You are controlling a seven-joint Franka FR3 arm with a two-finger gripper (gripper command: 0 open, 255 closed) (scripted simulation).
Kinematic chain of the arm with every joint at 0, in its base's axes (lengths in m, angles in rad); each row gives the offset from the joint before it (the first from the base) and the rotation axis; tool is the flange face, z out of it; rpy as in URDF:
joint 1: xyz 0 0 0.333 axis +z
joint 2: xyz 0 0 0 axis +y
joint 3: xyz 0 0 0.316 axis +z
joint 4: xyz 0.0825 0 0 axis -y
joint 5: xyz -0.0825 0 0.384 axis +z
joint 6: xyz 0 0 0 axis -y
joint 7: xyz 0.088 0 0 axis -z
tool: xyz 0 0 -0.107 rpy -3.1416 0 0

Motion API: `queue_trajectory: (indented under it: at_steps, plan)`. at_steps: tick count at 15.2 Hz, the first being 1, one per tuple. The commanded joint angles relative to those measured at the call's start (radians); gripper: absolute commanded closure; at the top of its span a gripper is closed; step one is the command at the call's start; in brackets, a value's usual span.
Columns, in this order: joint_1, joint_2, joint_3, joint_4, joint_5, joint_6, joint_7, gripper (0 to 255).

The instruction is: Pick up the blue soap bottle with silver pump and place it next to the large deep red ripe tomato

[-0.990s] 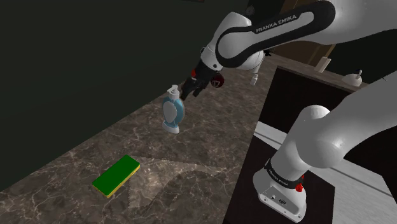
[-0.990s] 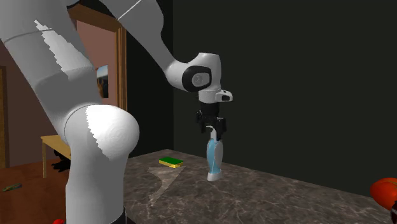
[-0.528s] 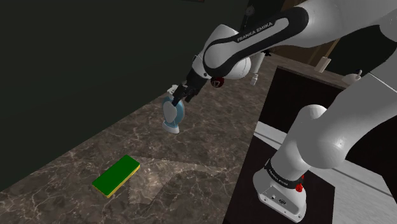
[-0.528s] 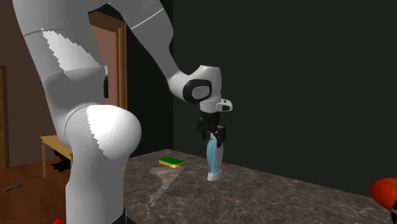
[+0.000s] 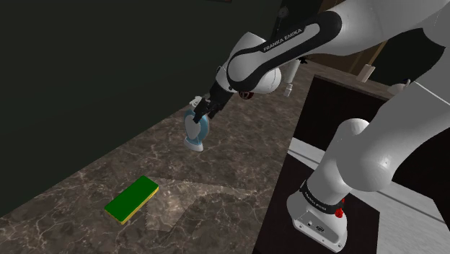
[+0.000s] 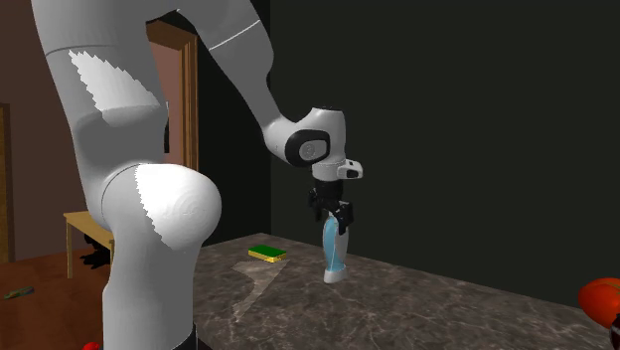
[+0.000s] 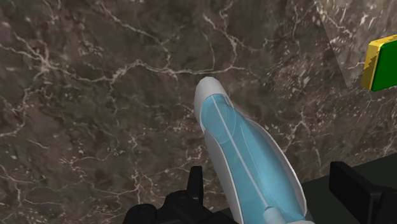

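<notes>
Grasp step: gripper (image 7: 267, 170) wide, straddling bottle (image 7: 235, 140) top, no contact yet. Next: close on neck, lift, carry toward tomato (image 6: 602, 298).

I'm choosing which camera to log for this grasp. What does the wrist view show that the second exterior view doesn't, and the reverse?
Wrist view adds: the fingers stand apart on either side of the bottle, and the one nearer the sponge is plainly clear of it.

Second exterior view adds: the red tomato at that view's lower right edge, the white arm, and a wooden door frame.

Both share: the blue-and-white bottle standing on the dark marbled counter, with the green sponge lying beyond it.
</notes>
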Motion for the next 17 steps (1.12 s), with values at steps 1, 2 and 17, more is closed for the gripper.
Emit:
queue_trajectory:
  at_steps: [1,2,17]
  plan:
    - [0.0,0.0,0.0,0.0,0.0,0.0,0.0,0]
    - [0.0,0.0,0.0,0.0,0.0,0.0,0.0,255]
    - [-0.027,-0.064,0.012,0.029,-0.056,-0.09,0.055,255]
